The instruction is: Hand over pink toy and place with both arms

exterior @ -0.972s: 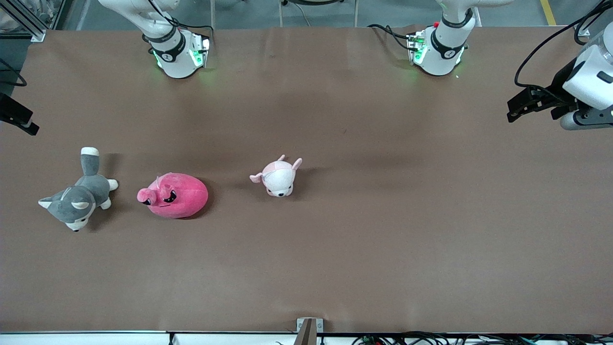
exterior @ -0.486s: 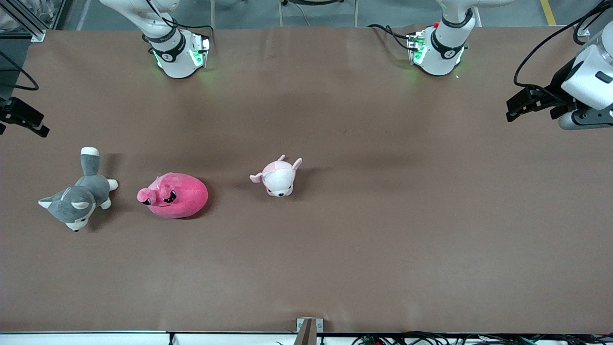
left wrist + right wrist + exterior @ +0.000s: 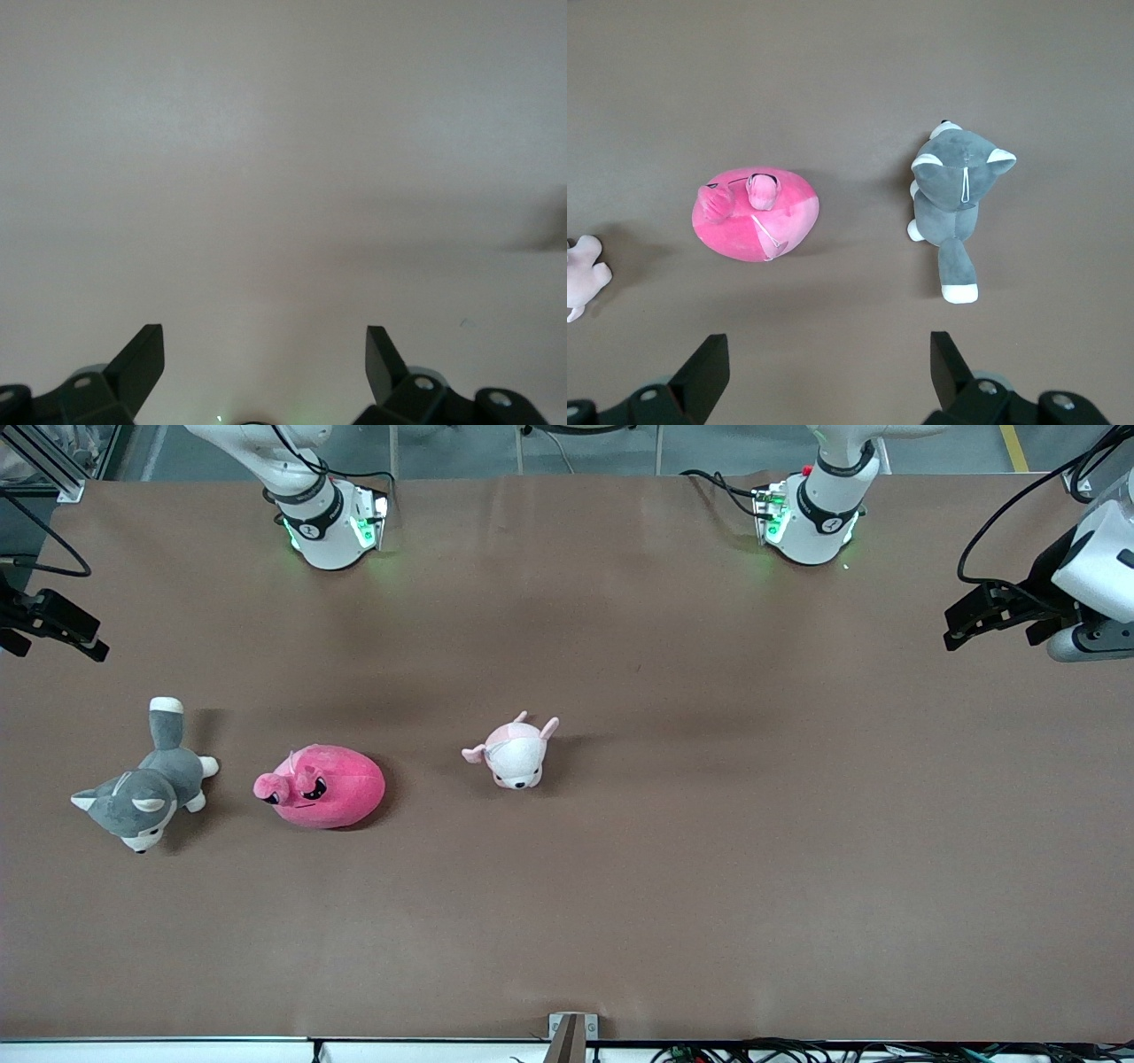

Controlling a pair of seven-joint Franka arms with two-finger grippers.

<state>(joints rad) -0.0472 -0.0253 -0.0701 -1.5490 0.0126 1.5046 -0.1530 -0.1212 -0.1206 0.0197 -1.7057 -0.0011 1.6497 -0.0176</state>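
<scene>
Currently the round bright-pink plush toy (image 3: 321, 786) lies on the brown surface (image 3: 709, 824) toward the right arm's end, between a grey plush cat (image 3: 142, 793) and a pale-pink plush (image 3: 514, 751). Both the left gripper (image 3: 264, 350) and right gripper (image 3: 829, 352) hover with fingers spread, holding nothing; this fits either ahead of pickup or after placement.

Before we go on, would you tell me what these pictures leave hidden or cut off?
- Pale pink toy: cut by the right wrist view's edge.
- Right gripper: in the front view, its arm runs off the edge.
- Left gripper: its wrist view shows only bare table, no toys.
</scene>
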